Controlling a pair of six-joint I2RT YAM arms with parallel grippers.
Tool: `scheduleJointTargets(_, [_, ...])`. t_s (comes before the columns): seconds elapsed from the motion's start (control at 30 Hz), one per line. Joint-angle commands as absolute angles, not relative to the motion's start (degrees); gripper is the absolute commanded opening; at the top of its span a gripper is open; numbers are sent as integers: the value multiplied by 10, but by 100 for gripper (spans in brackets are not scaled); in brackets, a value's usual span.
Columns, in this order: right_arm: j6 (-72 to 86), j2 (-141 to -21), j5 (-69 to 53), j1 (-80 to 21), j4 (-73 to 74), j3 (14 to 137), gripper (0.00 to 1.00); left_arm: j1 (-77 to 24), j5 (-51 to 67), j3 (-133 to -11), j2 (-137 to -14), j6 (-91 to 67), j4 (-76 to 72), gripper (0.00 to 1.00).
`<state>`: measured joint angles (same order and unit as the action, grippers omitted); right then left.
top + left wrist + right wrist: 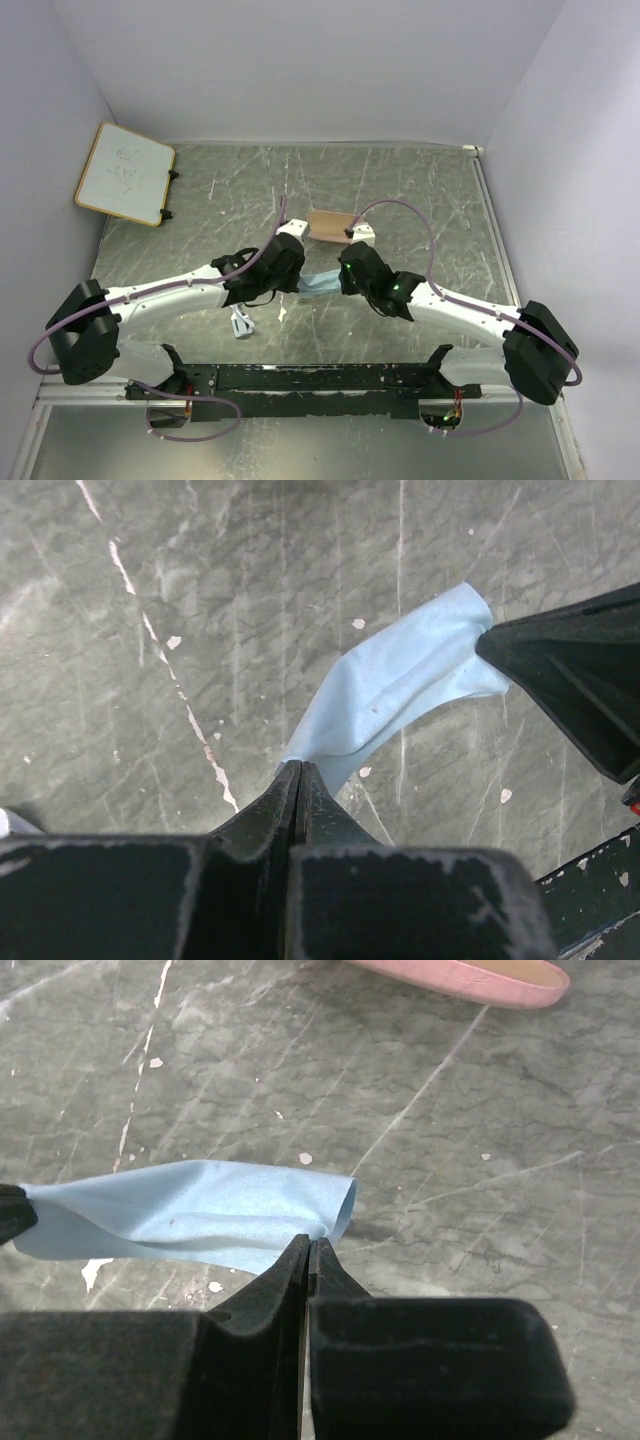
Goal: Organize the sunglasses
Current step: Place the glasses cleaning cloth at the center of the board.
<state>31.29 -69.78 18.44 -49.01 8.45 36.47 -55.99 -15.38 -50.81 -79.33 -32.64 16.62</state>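
Top external view: the table point(420, 190) is seen as a scratched grey-green slab, with both arms reached in toward its middle. A whiteboard point(125, 172) is propped at the far left corner, well out of play. The tan-pink case point(330, 225) is laid just beyond the two wrists, and what looks like its open inside can be made out at the top of the right wrist view. Between the wrists the light blue cloth point(322, 282) is stretched, seemingly lifted off the surface. One end is pinched by the left gripper point(300, 768), its jaws pressed together on a corner. The other end is pinched by the right gripper point(309, 1243), likewise clamped tight on the fabric. A two-handed hold like this is judged to be for spreading or folding the cloth. The sunglasses point(241, 323) are seen lying on the table on the left side, toward the near edge, touched by neither claw, so their stowing is judged not yet done.
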Motion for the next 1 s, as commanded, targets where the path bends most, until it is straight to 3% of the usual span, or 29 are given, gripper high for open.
scheduleJointTargets(0.0, [330,-692,196,-503,82,381,0,-562,-190,-530,-773,-325,197,7])
scheduleJointTargets(0.97, [323,-758,246,-507,15,315,0,-542,-177,-537,-899,-298,100,7])
